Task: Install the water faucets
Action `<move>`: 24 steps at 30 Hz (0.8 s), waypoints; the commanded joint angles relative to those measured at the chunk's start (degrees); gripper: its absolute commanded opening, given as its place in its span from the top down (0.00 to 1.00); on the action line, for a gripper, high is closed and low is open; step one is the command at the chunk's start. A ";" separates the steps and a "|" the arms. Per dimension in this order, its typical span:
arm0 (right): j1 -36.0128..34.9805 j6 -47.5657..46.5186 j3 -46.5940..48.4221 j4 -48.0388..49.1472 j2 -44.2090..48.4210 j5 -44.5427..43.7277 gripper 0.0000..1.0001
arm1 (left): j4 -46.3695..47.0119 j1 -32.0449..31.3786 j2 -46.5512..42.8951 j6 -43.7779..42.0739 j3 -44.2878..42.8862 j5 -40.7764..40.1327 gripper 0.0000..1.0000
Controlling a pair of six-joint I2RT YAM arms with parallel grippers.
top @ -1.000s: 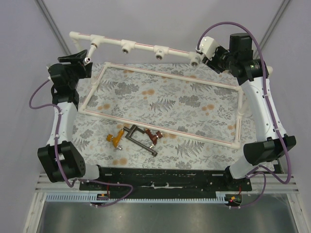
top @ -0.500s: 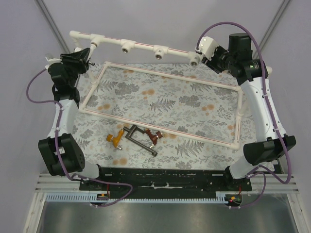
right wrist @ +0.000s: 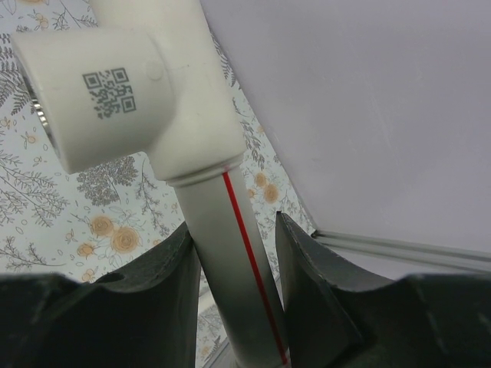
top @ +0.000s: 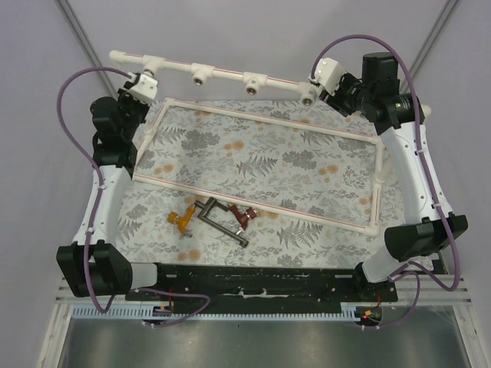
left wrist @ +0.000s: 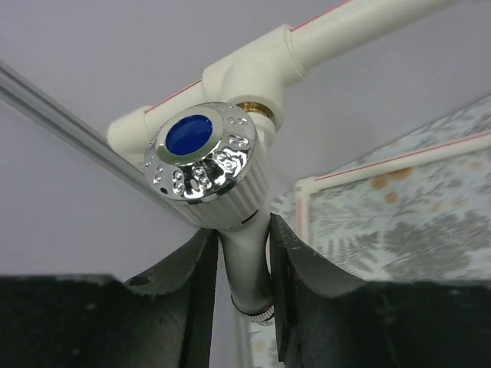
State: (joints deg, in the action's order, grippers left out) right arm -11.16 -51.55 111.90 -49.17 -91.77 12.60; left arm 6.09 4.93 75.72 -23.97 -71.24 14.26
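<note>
**Flowered mat (top: pixel 307 165) at the back rail: left jaws now clamped on the white faucet (left wrist: pixel 207 165)**

Your left gripper (left wrist: pixel 242 236) has just closed. Its fingers (left wrist: pixel 192 284) stood wide apart a second ago and now pinch the neck of the white faucet below its chrome, blue-dotted cap. That faucet sits in the leftmost tee socket (left wrist: pixel 249 73) of the pipe rail (left wrist: pixel 368 23). Brass shows at the joint, so it looks started but perhaps not screwed fully home. With the grip made, you are likely set to turn it tighter.

Since the earlier frame the left wrist has also rolled over, and its cable has swung up. Your right gripper (right wrist: pixel 234 226) is unchanged, clamped around the rail just beside the far-right tee and bracing it.

Near the front of the mat, the orange-yellow faucet (top: pixel 181 220), the dark grey faucet (top: pixel 219 221) and the red-brown faucet (top: pixel 244 218) lie close together, not yet installed.
</note>
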 commanded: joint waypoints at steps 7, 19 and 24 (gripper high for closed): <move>-0.53 5.41 -0.71 -1.55 -0.78 -1.35 1.00 | 1.64 -6.95 -5.85 -26.06 2.77 0.06 0.59; -0.53 5.41 -0.98 -1.63 -0.61 -1.44 1.00 | 8.94 -3.19 -14.37 19.08 2.95 -7.57 0.11; -0.53 5.49 -0.80 -1.63 -0.96 -1.35 1.00 | 0.35 0.42 -16.57 51.59 0.06 -16.11 0.09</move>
State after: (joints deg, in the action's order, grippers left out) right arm -11.25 -51.55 111.90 -49.19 -91.77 12.75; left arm 11.05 2.48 60.73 -5.65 -67.75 5.56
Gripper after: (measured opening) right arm 0.472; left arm 0.906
